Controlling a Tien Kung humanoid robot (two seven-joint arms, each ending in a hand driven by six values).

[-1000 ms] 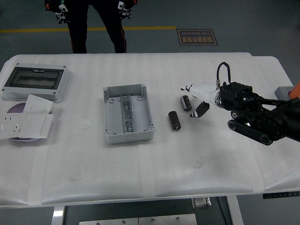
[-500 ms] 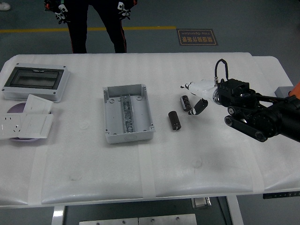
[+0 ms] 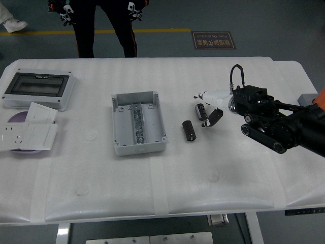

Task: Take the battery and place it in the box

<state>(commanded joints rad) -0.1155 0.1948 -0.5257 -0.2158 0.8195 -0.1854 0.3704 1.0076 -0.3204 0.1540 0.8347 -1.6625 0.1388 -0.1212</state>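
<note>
Two black cylindrical batteries lie on the white table (image 3: 162,188). One battery (image 3: 189,130) lies right of the box. The second battery (image 3: 201,111) lies a little farther back, just left of my right hand. The open grey box (image 3: 138,123) sits at the table's centre, with metal parts along its middle. My right hand (image 3: 209,108) comes in from the right, fingers spread and empty, its fingertips beside the second battery. My left arm is out of view.
A grey enclosure with a dark window (image 3: 39,88) stands at the far left. White socket plates (image 3: 28,133) lie in front of it, on a purple disc. A person (image 3: 104,25) stands at the table's far side.
My right hand has moved a little left and back, closer to the second battery. The batteries and box have not moved.
</note>
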